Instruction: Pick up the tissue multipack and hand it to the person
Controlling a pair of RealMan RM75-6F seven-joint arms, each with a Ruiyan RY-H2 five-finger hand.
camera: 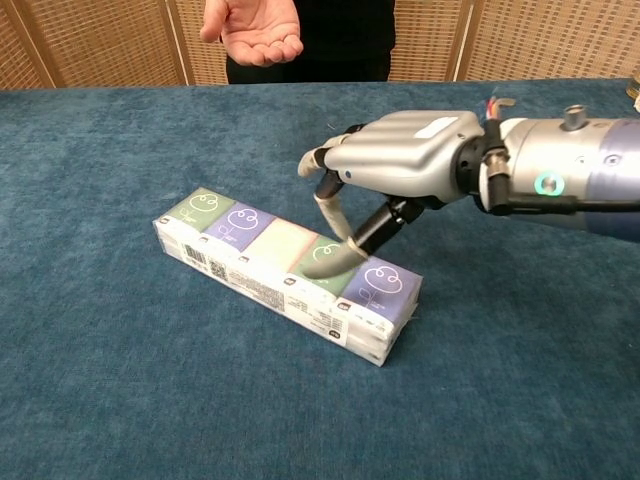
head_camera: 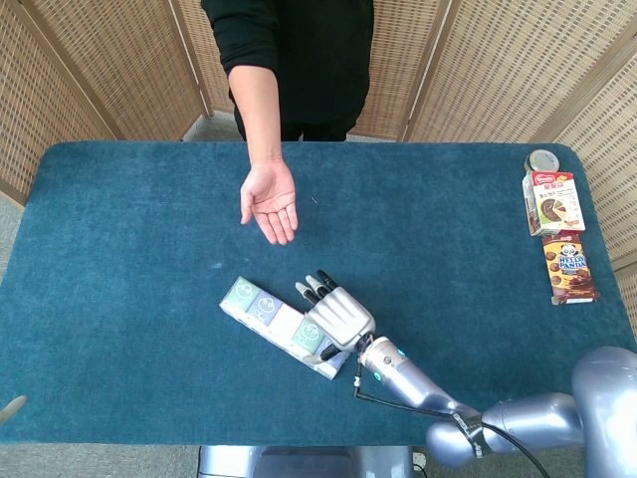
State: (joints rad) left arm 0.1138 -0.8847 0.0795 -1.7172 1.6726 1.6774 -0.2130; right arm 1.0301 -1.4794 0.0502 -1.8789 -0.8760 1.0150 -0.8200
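The tissue multipack (head_camera: 264, 310) (camera: 240, 250) lies flat on the blue table, a long pack with green, purple and white panels, set diagonally. My right hand (head_camera: 336, 317) (camera: 400, 165) hovers over its right end with fingers apart; only the thumb tip touches the pack's top, and nothing is gripped. The person's hand (head_camera: 271, 199) (camera: 250, 25) is held out palm up at the far side of the table, well beyond the pack. Only the tip of my left hand shows, at the lower left edge of the head view.
Two snack boxes (head_camera: 552, 202) (head_camera: 568, 267) and a small can (head_camera: 542, 160) sit at the far right edge of the table. Wicker screens stand behind the person. The small beige tip (head_camera: 8, 405) of my left hand pokes in at the lower left edge.
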